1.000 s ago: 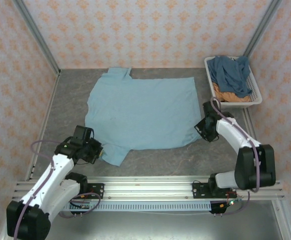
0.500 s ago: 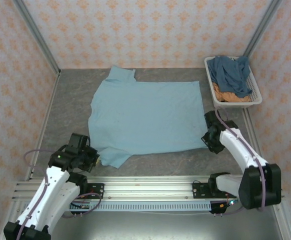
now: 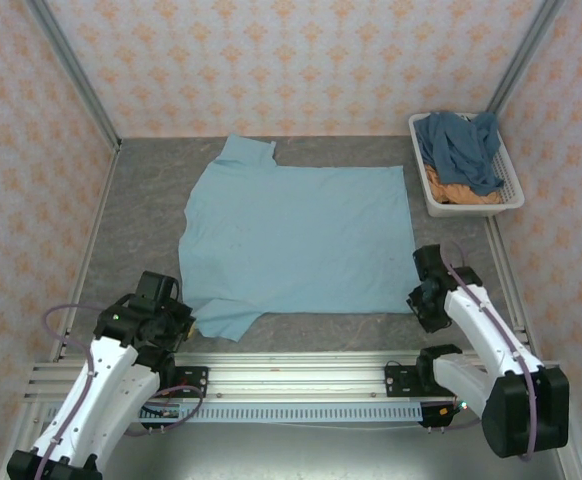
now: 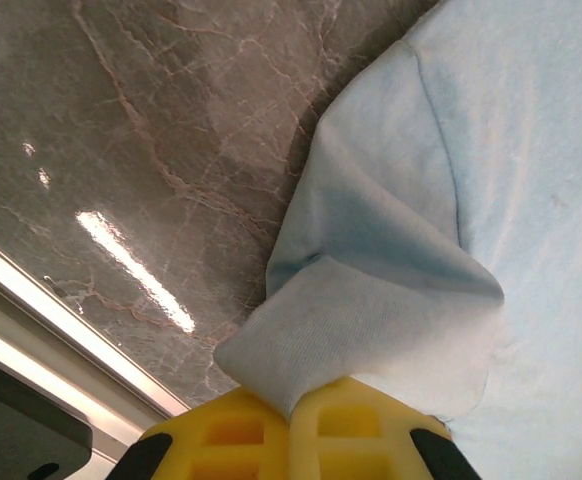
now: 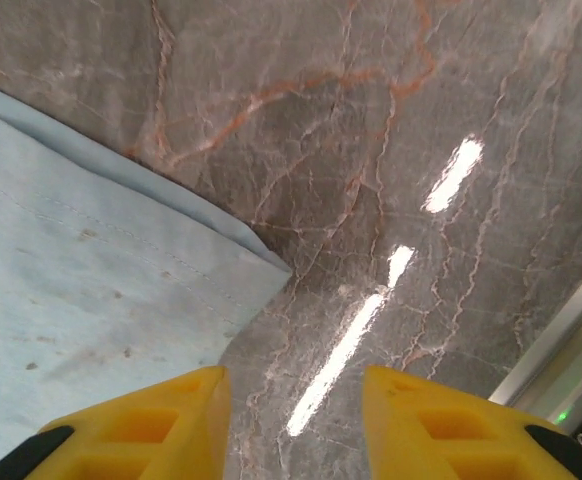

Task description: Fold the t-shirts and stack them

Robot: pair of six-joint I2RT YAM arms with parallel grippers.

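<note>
A light blue t-shirt (image 3: pixel 301 235) lies spread flat on the grey marble table. My left gripper (image 3: pixel 181 318) is at its near left sleeve. In the left wrist view that gripper (image 4: pixel 293 410) is shut on the bunched sleeve cloth (image 4: pixel 371 320), which stands up in a fold from the yellow fingers. My right gripper (image 3: pixel 418 298) sits at the shirt's near right hem corner. In the right wrist view it (image 5: pixel 293 385) is open over bare table, the hem corner (image 5: pixel 91 290) lying free just left of the gap. A slate-blue t-shirt (image 3: pixel 461 148) lies over an orange one (image 3: pixel 451 190) in the basket.
The white slatted basket (image 3: pixel 468 208) stands at the back right against the wall. A metal rail (image 3: pixel 291 375) runs along the near edge under both arm bases. Patterned walls close in the table on three sides.
Both grippers have pulled toward the near edge, dragging the light blue shirt nearer and flatter. The right gripper has let go of the hem corner and opened. The left keeps hold of the sleeve.
</note>
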